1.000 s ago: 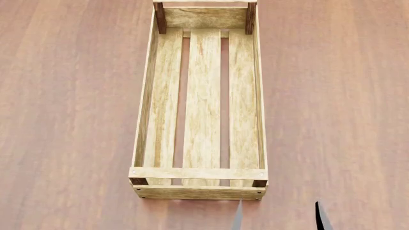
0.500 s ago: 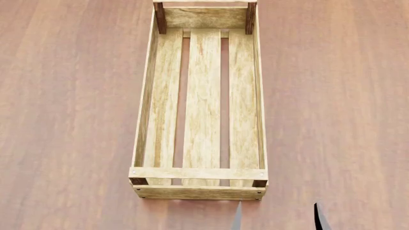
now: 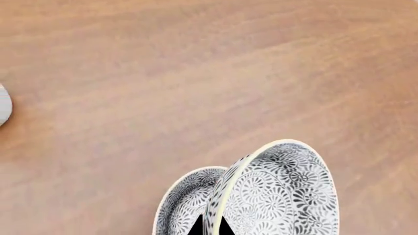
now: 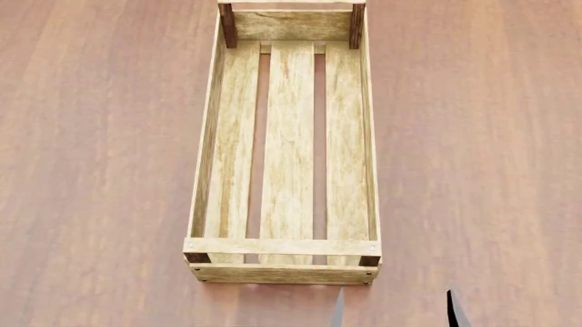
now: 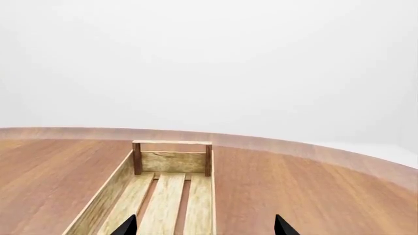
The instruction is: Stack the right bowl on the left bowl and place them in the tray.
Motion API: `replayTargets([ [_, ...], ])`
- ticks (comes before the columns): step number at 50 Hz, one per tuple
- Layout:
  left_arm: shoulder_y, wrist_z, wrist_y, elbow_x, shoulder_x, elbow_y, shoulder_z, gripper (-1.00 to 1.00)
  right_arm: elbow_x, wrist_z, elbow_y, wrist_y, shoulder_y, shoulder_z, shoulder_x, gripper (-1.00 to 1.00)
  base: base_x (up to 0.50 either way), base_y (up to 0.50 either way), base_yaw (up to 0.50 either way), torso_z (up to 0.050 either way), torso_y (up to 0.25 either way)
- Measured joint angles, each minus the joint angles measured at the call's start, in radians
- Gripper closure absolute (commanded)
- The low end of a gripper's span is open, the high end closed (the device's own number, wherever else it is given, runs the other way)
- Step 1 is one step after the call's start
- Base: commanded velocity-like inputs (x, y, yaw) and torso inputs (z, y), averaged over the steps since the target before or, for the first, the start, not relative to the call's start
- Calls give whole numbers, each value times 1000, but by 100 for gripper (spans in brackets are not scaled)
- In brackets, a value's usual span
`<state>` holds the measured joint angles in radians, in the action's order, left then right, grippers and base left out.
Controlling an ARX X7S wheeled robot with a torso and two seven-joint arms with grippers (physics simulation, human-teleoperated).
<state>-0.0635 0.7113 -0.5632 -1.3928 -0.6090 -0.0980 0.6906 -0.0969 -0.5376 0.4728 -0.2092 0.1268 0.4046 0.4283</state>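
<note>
Long light-wood slatted tray (image 4: pixel 283 269) at table centre, holding nothing, right gripper (image 4: pixel 396 308) at its five o'clock with jaws spread, left gripper (image 3: pixel 210 227) pinching the rim of the tilted grey floral-patterned bowl (image 3: pixel 281 196), a second matching bowl (image 3: pixel 186 200) touching beside it on the brown wooden table (image 3: pixel 196 73).

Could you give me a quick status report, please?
Left gripper shut on tilted bowl's rim. Right gripper open, empty, near tray. Tray holds nothing; path clear.

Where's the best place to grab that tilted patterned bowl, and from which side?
Take the tilted bowl by its thin cream rim, one finger inside the wall and one outside. Come from its near edge, where the left end effector straddles that rim.
</note>
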Motion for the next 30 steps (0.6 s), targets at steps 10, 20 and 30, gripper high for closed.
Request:
replayTargets([
  [10,5,-9,6,16,7,20,-15,100,0,-2,-1,0,-1,2,2,-100,0,0,0,0,0],
  [20,11,-16,7,26,11,33,-28,100,-1,-4,3,4,-3,4,4,-100,0,0,0,0,1],
  [30,21,-31,10,34,14,56,-40,-100,-1,-6,1,4,-5,6,5,-100,0,0,0,0,0],
])
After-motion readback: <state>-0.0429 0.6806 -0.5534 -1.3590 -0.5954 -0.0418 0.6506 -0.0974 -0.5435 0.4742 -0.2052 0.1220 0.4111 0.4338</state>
